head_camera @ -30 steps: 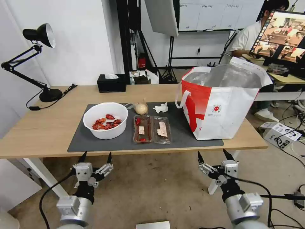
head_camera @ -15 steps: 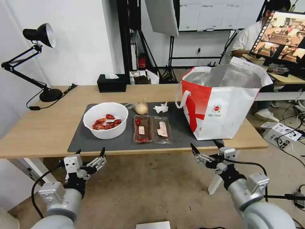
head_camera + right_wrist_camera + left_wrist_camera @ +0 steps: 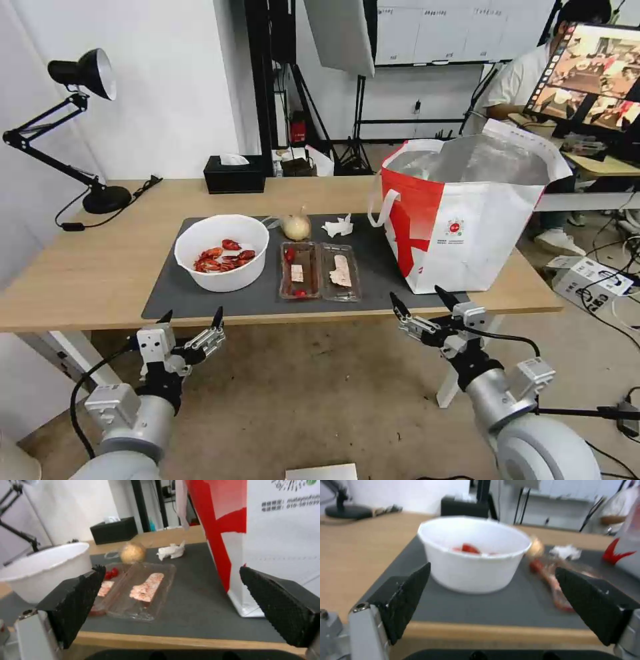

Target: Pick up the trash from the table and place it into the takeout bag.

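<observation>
On the dark mat of the table sit a white bowl of red crayfish shells, a clear two-part tray with scraps, a beige knotted lump and a crumpled white tissue. The white-and-red takeout bag stands open at the mat's right end. My left gripper is open just before the table's front edge, facing the bowl. My right gripper is open at the front edge, facing the tray and the bag.
A black tissue box stands at the table's back, a black desk lamp at the far left with its cord on the wood. A person sits at a monitor behind the bag. Cables and a box lie on the floor at right.
Both grippers have risen and moved toward the table's front edge; the right one also shifted left, closer to the tray. The things on the table have not moved.
</observation>
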Robot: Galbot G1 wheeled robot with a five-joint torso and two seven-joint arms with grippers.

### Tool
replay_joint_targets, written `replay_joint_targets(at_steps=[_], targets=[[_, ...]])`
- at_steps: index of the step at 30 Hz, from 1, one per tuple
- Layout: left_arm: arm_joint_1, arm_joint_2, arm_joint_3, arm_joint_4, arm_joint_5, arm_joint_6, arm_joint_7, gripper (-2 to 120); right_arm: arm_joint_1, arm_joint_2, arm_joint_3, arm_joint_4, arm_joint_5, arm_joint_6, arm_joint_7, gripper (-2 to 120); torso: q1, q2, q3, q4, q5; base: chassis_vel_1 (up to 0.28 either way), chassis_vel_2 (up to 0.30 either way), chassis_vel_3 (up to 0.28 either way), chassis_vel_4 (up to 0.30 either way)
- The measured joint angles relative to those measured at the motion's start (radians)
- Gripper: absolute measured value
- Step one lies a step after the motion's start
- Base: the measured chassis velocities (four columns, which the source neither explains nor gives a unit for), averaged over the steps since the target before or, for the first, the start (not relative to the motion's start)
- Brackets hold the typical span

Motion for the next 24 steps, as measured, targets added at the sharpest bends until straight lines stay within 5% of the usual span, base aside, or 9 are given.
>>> replay_joint_targets(at_steps=[5,8,16,24], targets=[[0.001,0.001,0.001,0.005,0.009,-0.026,0.011,100,0.026,0.007,-0.039,0.015,0.185,-0.004,0.082,100,0.000,0.000,0.000,0.0000,0.0000,0.000,0.000,0.000,0.000],[0.001,0.006,-0.003,0.007,0.012,-0.026,0.011,100,0.065,0.019,-0.070,0.037,0.456,-0.024,0.192,100,0.000,0.000,0.000,0.0000,0.0000,0.000,0.000,0.000,0.000],[0.005,0.008,-0.010,0.021,0.013,-0.026,0.008,100,0.153,0.038,-0.110,0.030,0.834,-0.035,0.402,100,0.000,0.000,0.000,0.0000,0.0001,0.000,0.000,0.000,0.000],[-0.004,0.007,-0.033,0.032,0.002,-0.029,0.005,100,0.264,0.066,-0.172,-0.038,1.019,-0.033,0.521,100,0.000,0.000,0.000,0.0001,0.0000,0.000,0.000,0.000,0.000]])
